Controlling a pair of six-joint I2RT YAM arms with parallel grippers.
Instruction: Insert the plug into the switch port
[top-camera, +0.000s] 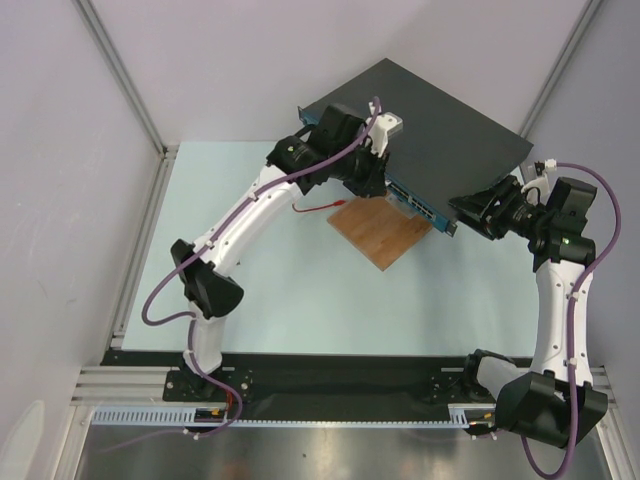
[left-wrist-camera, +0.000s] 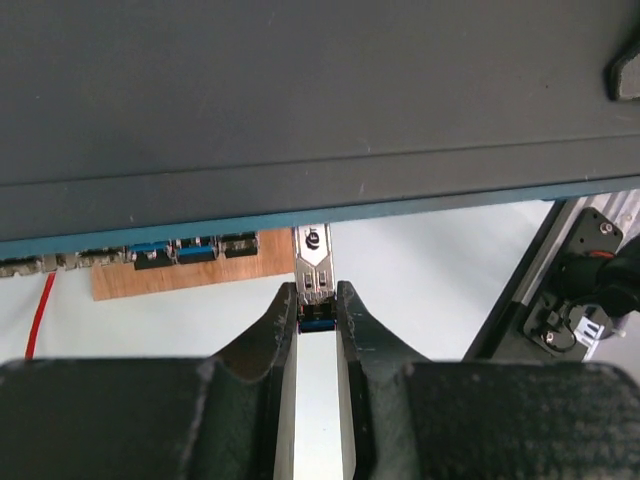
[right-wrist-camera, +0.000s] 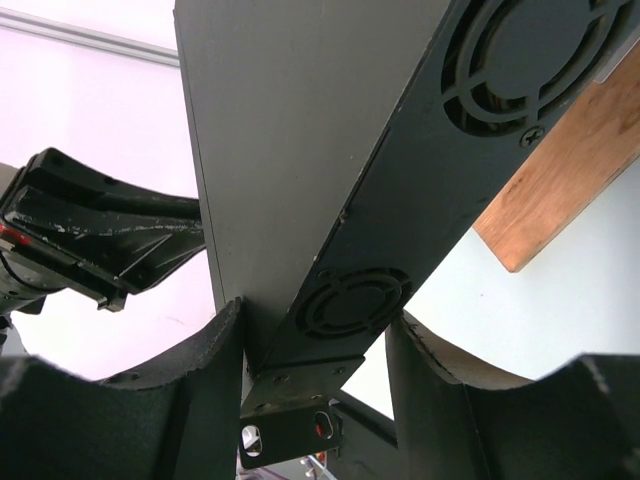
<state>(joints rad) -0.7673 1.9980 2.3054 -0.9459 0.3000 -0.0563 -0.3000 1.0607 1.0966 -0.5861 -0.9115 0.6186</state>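
Observation:
The switch (top-camera: 420, 115) is a flat dark grey box at the back, its blue port strip (top-camera: 415, 203) facing me. My left gripper (top-camera: 383, 185) is at that strip. In the left wrist view my left gripper (left-wrist-camera: 317, 295) is shut on a small silver plug (left-wrist-camera: 313, 262). The plug's tip meets the front edge under the switch (left-wrist-camera: 300, 90), right of a row of ports (left-wrist-camera: 180, 250). How far in it is cannot be told. My right gripper (top-camera: 470, 212) clamps the switch's right front corner. In the right wrist view my right gripper (right-wrist-camera: 315, 330) straddles the switch (right-wrist-camera: 300, 150).
A brown wooden board (top-camera: 385, 232) lies under the switch's front corner and also shows in the wrist views (left-wrist-camera: 180, 272) (right-wrist-camera: 560, 170). A red cable (top-camera: 315, 208) runs left of the board. Grey walls and metal rails close in the pale table.

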